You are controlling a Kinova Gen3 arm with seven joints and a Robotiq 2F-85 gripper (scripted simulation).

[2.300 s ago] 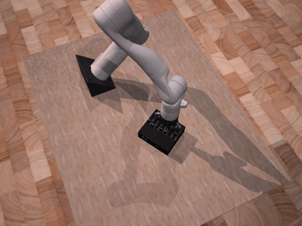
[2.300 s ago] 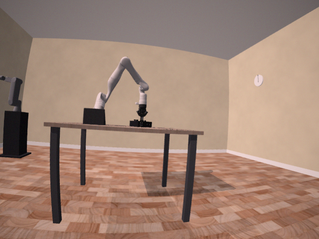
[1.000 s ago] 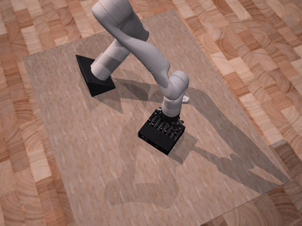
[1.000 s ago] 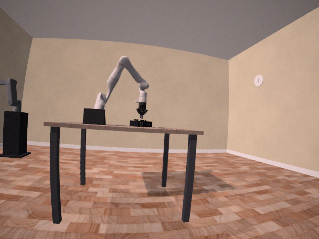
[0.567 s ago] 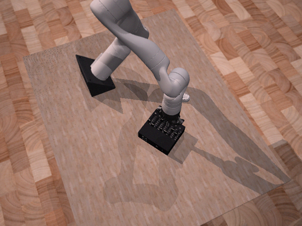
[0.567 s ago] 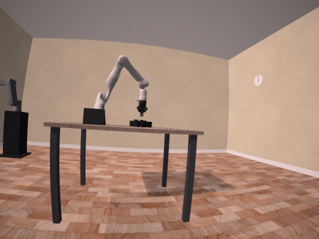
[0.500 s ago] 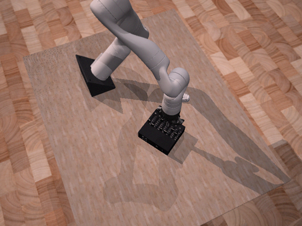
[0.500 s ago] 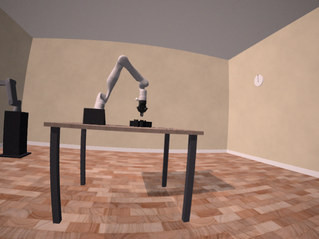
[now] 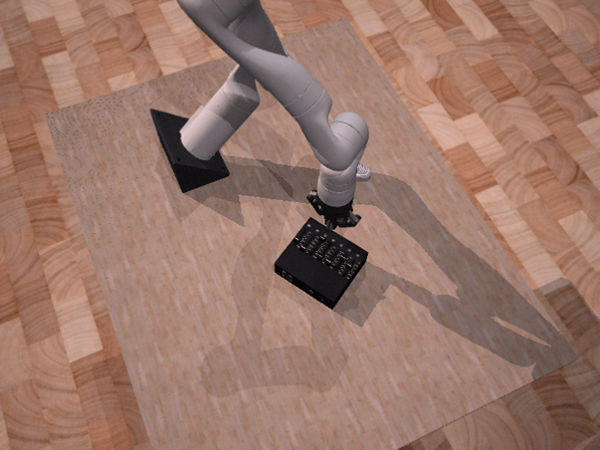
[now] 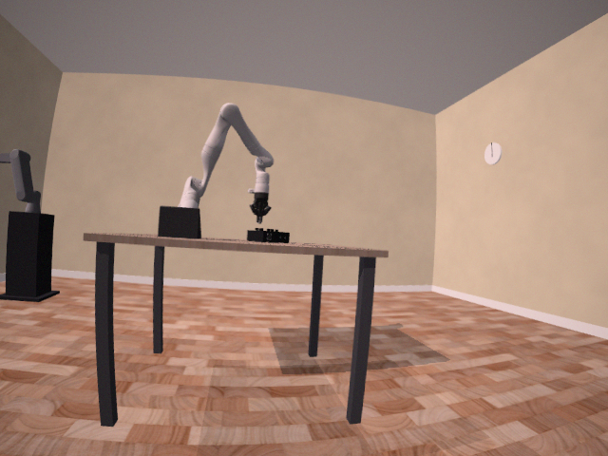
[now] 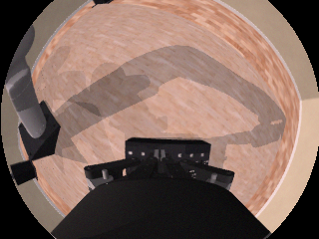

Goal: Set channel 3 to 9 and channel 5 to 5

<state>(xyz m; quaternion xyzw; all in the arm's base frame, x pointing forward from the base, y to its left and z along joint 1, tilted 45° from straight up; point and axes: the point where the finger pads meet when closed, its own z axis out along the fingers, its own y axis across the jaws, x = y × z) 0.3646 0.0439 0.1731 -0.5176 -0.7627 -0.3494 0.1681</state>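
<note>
A: Where is the lighting desk (image 9: 318, 270) (image 10: 268, 237) (image 11: 166, 145) sitting?

B: It's resting upright on the tabletop (image 9: 164, 301) (image 10: 236, 245) (image 11: 199, 100), well apart from the arm's black base (image 9: 201, 181) (image 10: 179, 223) (image 11: 42, 141). From above, it's lying at a slant to the table's edges.

A: And the fingers (image 9: 331, 225) (image 10: 259, 220), what are they doing?

B: They're clenching together with nothing between them. They're pointing down and hovering higher than the desk, so they're touching neither a fader nor the casing.

A: Which part of the desk are they hanging near?

B: In the top view they're showing by the long edge beside the fader rows, with the white arm (image 9: 294, 84) (image 10: 242, 132) (image 11: 27, 105) reaching over from its base.

A: Are channels 3 and 5 standing at their levels?

B: I can't tell. The caps are appearing at differing heights along their slots, but the marks are looking too small to read, and the wrist view is hiding most of the faders behind the gripper.

A: Anything else showing?

B: A round clock (image 10: 493, 153) is hanging on the right-hand wall, and another arm (image 10: 22, 177) is standing at the far left.
</note>
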